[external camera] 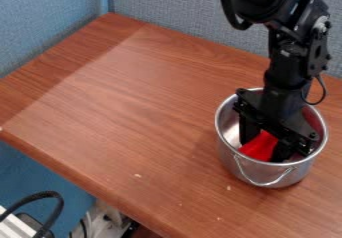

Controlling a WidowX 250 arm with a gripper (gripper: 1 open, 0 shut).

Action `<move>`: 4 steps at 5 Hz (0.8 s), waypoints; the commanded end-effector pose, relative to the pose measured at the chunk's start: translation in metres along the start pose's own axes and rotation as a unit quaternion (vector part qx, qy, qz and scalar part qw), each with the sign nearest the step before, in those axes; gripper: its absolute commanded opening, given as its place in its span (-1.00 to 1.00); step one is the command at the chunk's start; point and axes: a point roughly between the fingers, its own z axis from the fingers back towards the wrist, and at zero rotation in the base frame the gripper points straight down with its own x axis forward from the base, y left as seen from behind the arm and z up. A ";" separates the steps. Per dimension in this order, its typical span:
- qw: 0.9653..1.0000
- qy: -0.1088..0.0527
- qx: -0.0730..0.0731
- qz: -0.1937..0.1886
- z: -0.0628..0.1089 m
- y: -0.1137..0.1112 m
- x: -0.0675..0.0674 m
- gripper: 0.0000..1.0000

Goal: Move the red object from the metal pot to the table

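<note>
We see the bright red block (259, 145) lying tilted inside the shiny round metal pot (271, 169), which stands upright on the reddish-brown wood-grain desk (134, 112), its wire handle hanging down the side.
</note>
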 end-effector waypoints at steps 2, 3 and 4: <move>1.000 -0.001 -0.004 0.010 -0.005 0.004 0.000 -1.00; 1.000 0.002 -0.005 0.011 -0.004 0.005 -0.002 1.00; 1.000 0.006 -0.007 0.011 -0.002 0.006 -0.003 1.00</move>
